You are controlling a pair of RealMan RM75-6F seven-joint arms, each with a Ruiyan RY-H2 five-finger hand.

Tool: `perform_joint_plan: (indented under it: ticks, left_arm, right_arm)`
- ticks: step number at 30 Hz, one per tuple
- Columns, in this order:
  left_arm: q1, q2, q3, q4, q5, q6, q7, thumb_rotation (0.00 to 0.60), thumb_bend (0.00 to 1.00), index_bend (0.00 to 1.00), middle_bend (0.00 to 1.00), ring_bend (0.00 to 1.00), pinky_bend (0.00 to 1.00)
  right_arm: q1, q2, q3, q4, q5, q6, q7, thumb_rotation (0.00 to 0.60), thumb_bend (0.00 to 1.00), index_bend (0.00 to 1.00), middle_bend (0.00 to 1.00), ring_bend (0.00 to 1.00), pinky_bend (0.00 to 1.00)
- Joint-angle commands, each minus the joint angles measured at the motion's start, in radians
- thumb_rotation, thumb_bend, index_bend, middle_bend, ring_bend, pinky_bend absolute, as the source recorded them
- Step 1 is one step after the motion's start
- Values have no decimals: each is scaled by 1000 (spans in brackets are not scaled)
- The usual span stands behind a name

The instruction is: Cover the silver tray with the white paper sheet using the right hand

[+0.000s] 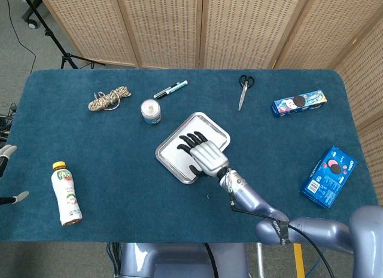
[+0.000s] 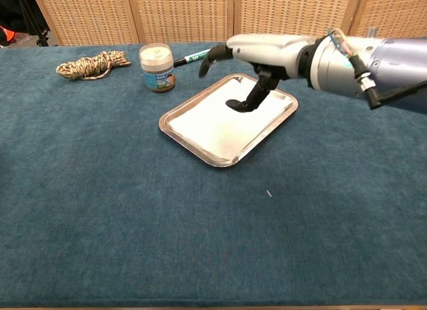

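The silver tray [image 1: 164, 160] lies near the table's middle, turned diagonally. A white paper sheet [image 2: 212, 128] lies flat inside the tray [image 2: 198, 156] and covers its floor. My right hand [image 1: 203, 151] hovers over the tray's near half, fingers spread and holding nothing. In the chest view the right hand [image 2: 267, 51] is lifted well clear of the sheet, its thumb hanging down over the tray's middle. Pale tips at the far left edge [image 1: 5, 150] may be my left hand; its pose is unclear.
Behind the tray stand a small jar [image 1: 151, 111], a marker [image 1: 170, 89] and a rope coil [image 1: 109, 99]. Scissors [image 1: 244, 89] and a cookie box [image 1: 299, 103] lie back right, a blue box [image 1: 328, 176] front right, and a bottle [image 1: 66, 194] front left.
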Motion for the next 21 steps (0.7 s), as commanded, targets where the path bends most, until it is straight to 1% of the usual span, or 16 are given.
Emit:
perform_joint_plan:
  ticks: [1,2,6,9,13,16,21]
  left_arm:
    - [6,-8,-3,3,-1,19,17,600,0,0,0,0,0]
    - [9,-13,-5,4,0,30,25,600,0,0,0,0,0]
    - [20,-28,-11,3,-4,63,51,600,0,0,0,0,0]
    - [31,-41,-16,1,-5,95,73,600,0,0,0,0,0]
    - [49,-61,-20,3,4,140,76,600,0,0,0,0,0]
    - [57,-69,-23,9,-1,152,73,600,0,0,0,0,0]
    - [68,-90,-32,47,-9,171,60,600,0,0,0,0,0]
  right_arm:
    - [-110,135,-23,-60,-175,198,9,600,0,5,0,0,0]
    - [-144,167,-42,-66,-222,241,29,600,0,5,0,0,0]
    - [-233,238,-88,-35,-314,347,82,600,0,5,0,0,0]
    - [-307,273,-119,24,-367,439,118,600,0,5,0,0,0]
    - [-411,307,-162,110,-400,537,180,600,0,5,0,0,0]
    - [-467,310,-178,162,-416,591,244,600,0,5,0,0,0]
    - [-575,291,-199,281,-415,673,385,600,0,5,0,0,0]
